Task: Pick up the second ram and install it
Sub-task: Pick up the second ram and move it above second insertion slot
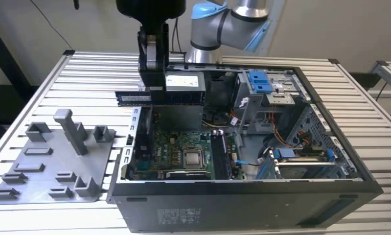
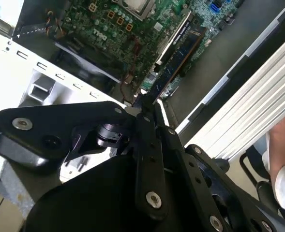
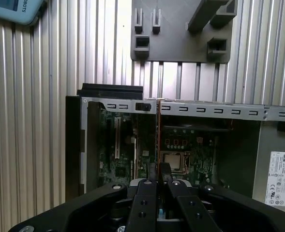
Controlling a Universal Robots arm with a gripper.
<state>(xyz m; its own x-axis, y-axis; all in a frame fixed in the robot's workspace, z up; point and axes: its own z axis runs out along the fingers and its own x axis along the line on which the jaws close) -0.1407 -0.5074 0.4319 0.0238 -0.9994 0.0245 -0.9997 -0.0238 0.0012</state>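
Clamping the second ram [image 1: 182, 97] tight in the gripper [image 1: 154, 89], pinched near the stick's middle and held level on its long edge, just above the open computer case [image 1: 247, 208] at the wall toward the exterior view's left. Peering down in both wrist views past the closed-up fingers [image 3: 152, 171] onto the green motherboard [image 3: 118, 159] inside the case, with the ram running away edge-on above it. Hanging clear of the grey holder plate [image 1: 52, 169], parked on the slatted table [image 1: 97, 73] just beside the case on the exterior view's left.
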